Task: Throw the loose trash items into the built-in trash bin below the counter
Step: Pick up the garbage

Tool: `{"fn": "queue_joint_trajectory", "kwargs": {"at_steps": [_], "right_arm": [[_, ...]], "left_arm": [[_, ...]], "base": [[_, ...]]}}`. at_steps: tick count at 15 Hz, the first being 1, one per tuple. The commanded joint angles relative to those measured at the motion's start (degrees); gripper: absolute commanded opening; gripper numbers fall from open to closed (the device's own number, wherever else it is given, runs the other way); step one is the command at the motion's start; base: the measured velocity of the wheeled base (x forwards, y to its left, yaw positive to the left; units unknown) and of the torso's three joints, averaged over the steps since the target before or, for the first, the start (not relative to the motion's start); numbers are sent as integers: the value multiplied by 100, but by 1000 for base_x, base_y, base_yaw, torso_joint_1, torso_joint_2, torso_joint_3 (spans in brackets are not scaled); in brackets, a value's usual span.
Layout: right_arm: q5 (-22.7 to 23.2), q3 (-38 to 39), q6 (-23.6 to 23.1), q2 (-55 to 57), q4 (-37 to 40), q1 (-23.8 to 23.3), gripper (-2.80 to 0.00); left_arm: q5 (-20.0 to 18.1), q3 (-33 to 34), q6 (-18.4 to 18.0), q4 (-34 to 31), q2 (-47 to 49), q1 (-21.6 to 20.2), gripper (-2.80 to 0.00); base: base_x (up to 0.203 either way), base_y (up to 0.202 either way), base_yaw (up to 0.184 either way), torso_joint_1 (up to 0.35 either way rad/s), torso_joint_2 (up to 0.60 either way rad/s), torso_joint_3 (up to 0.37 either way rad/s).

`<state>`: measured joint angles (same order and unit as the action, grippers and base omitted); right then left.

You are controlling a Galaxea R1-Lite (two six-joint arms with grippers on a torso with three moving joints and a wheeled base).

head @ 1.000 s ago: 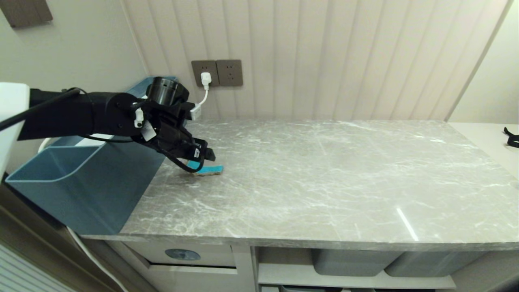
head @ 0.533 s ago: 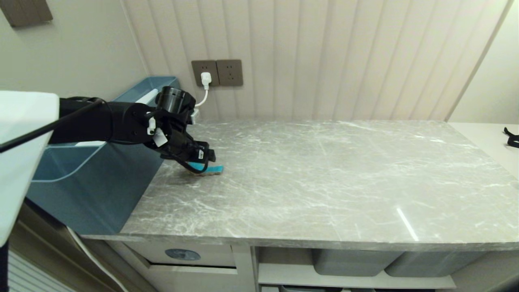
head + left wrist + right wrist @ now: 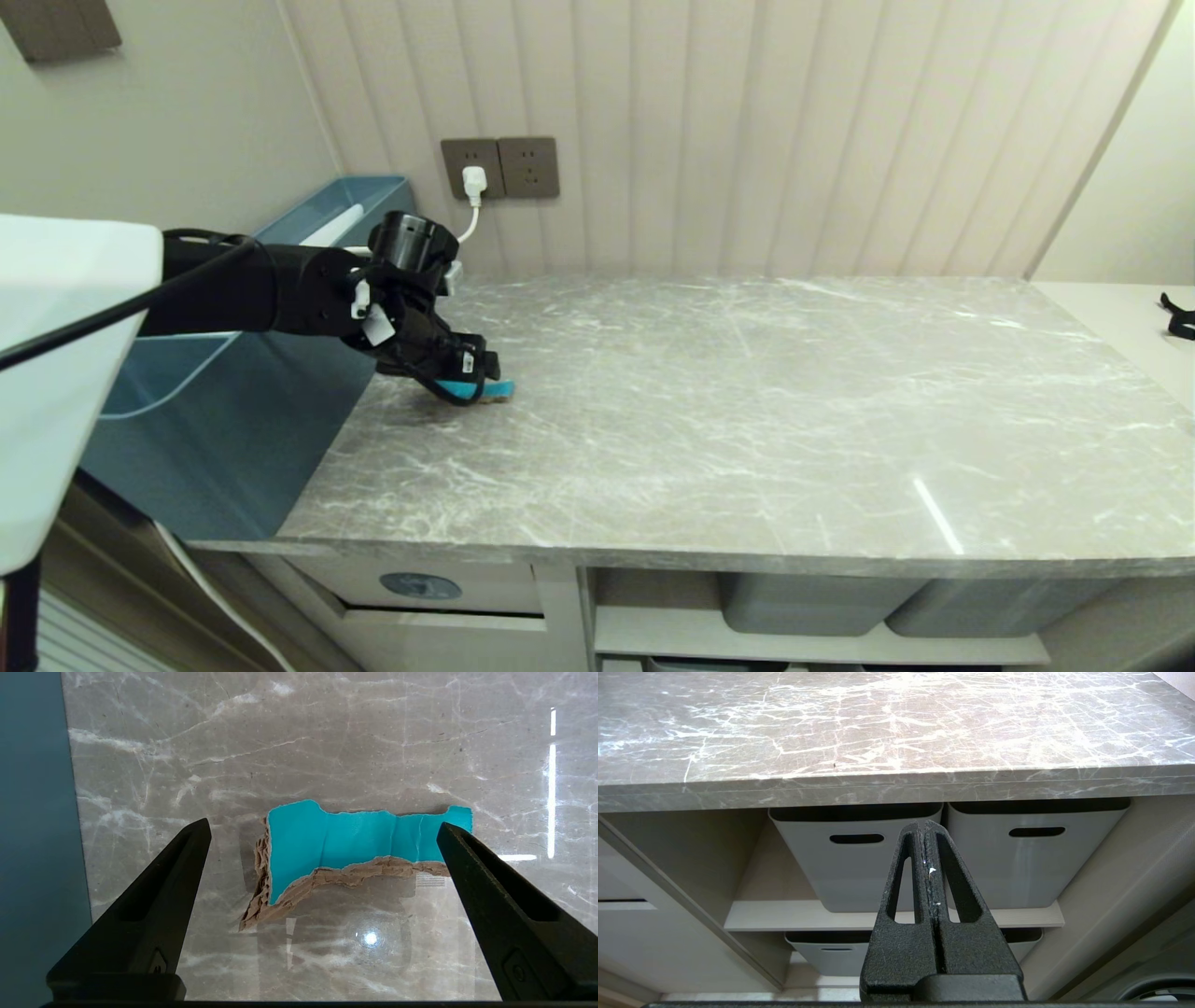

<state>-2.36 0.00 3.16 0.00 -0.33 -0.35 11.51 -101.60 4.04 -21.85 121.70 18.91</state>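
Jaws of my left gripper (image 3: pixel 322 830) stood spread as wide as they go, empty, low over the table (image 3: pixel 747 411) near its back left corner, beside the large teal-blue box (image 3: pixel 233 439). Between the two tips lay a turquoise cardboard scrap (image 3: pixel 345 837), flat on the stone, bright face up and ragged brown edge toward me. Its long axis ran from one jaw toward the other, so I was straddling it lengthwise, not across its narrow width; one end sat right at one tip, while a gap showed before the other. I judged that closing this way would press the scrap end to end and could buckle it. My right gripper (image 3: pixel 927 858) hung pressed shut and empty in front of the table edge, facing the grey tubs (image 3: pixel 859 858), far from the scrap. The bin flap (image 3: pixel 420 586) waited under the table's left end.
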Motion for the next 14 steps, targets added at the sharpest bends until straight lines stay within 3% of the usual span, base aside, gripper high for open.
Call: {"fn": "queue_joint_trajectory", "kwargs": {"at_steps": [1,6,14], "right_arm": [[-1,9,1,0,-2,0,-280],[-1,9,1,2,-2,0,-280],[-1,9,1,0,-2,0,-280]], "left_arm": [[9,-1,51,-13,11,-1,-280],[9,0,317,22,56,60,-280],[1,33,319,22,-25,131,-280]], "base": [[0,0,0,0,0,0],[0,0,0,0,0,0],[0,0,0,0,0,0]]}}
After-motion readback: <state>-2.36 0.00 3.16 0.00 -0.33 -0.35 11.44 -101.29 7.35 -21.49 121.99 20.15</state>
